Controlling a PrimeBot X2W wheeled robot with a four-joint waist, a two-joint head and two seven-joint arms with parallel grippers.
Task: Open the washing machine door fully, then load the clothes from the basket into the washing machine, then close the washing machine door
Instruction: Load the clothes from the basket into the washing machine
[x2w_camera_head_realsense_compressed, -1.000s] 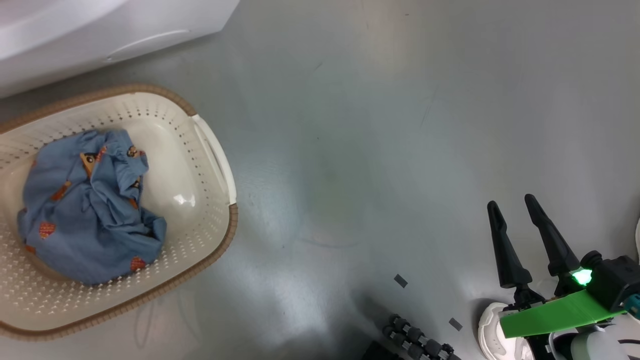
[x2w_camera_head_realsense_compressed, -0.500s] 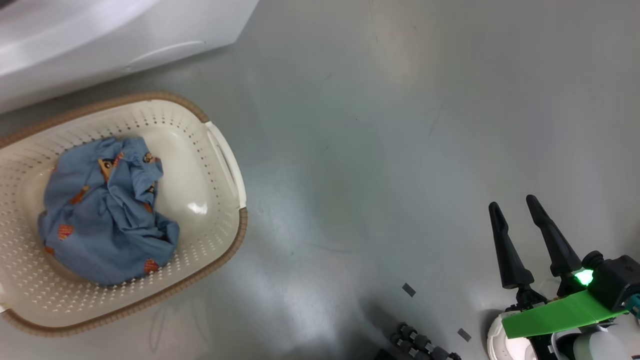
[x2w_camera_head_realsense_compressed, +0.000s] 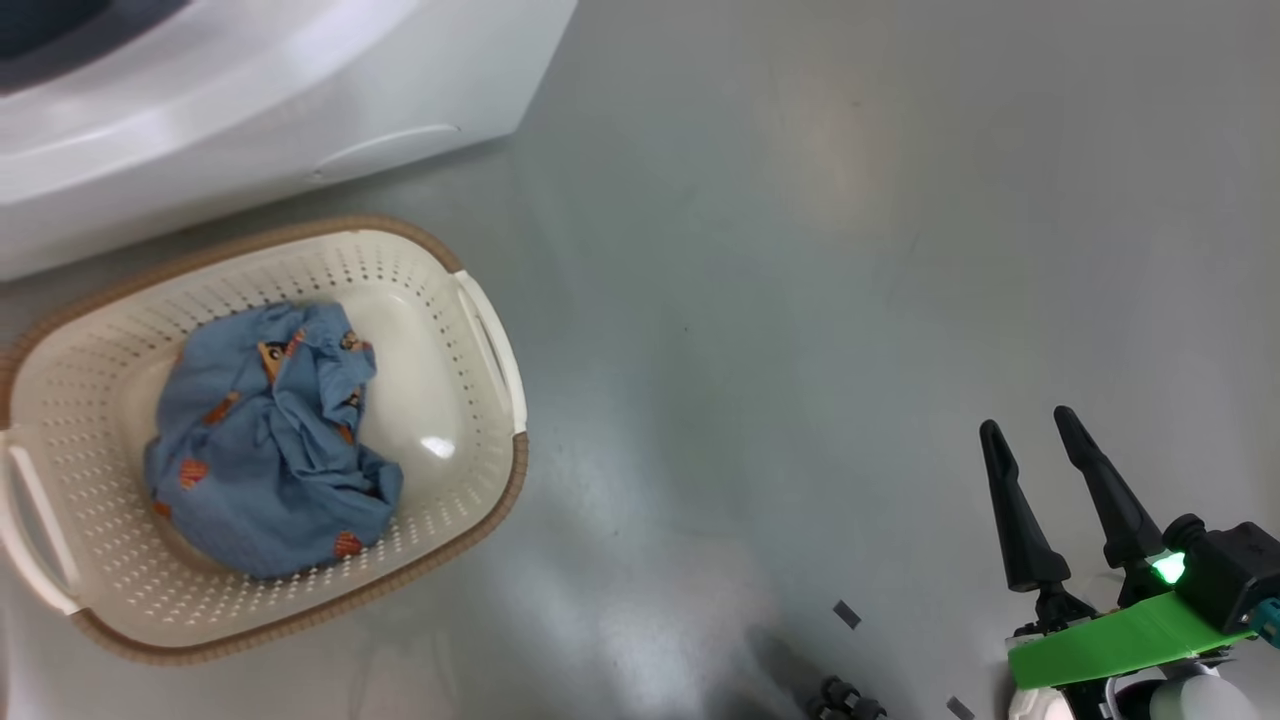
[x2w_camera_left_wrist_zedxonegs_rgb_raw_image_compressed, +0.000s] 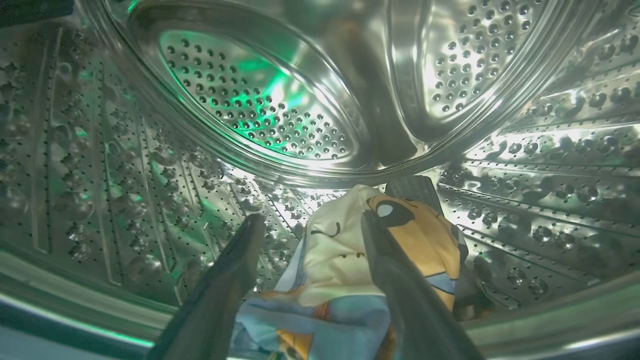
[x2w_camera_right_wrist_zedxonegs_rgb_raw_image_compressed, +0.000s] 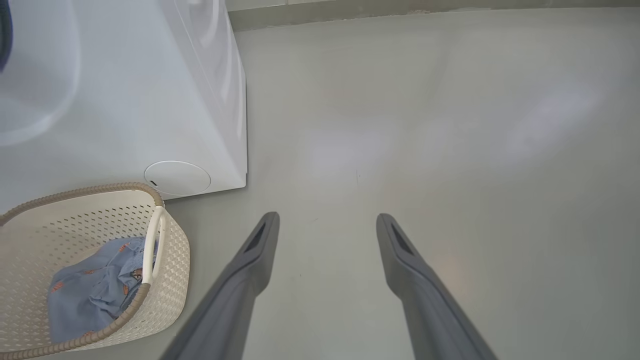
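The cream perforated basket (x2w_camera_head_realsense_compressed: 495, 345) with a brown rim stands on the floor before the white washing machine (x2w_camera_head_realsense_compressed: 250, 110). Blue clothes (x2w_camera_head_realsense_compressed: 270, 450) with orange prints lie in it, also seen in the right wrist view as clothes (x2w_camera_right_wrist_zedxonegs_rgb_raw_image_compressed: 90, 295) in the basket (x2w_camera_right_wrist_zedxonegs_rgb_raw_image_compressed: 170, 260). My left gripper (x2w_camera_left_wrist_zedxonegs_rgb_raw_image_compressed: 312, 220) is inside the steel drum (x2w_camera_left_wrist_zedxonegs_rgb_raw_image_compressed: 260, 110), open, with a cream, orange and blue garment (x2w_camera_left_wrist_zedxonegs_rgb_raw_image_compressed: 340, 250) lying loose on the drum wall between and behind its fingers. My right gripper (x2w_camera_head_realsense_compressed: 1027, 420) hangs open over bare floor, shown too as the gripper (x2w_camera_right_wrist_zedxonegs_rgb_raw_image_compressed: 327, 217). The washing machine door is out of view.
Grey floor (x2w_camera_head_realsense_compressed: 750, 300) stretches right of the basket. Small dark tape marks (x2w_camera_head_realsense_compressed: 847, 614) and dark roller parts (x2w_camera_head_realsense_compressed: 840, 710) of my base lie near the bottom edge. The machine's corner (x2w_camera_right_wrist_zedxonegs_rgb_raw_image_compressed: 240, 150) and a wall base (x2w_camera_right_wrist_zedxonegs_rgb_raw_image_compressed: 400, 10) bound the floor.
The head camera has moved: basket and machine now sit further right and lower in the picture, with more of the machine front showing. The right gripper stays open in the same pose.
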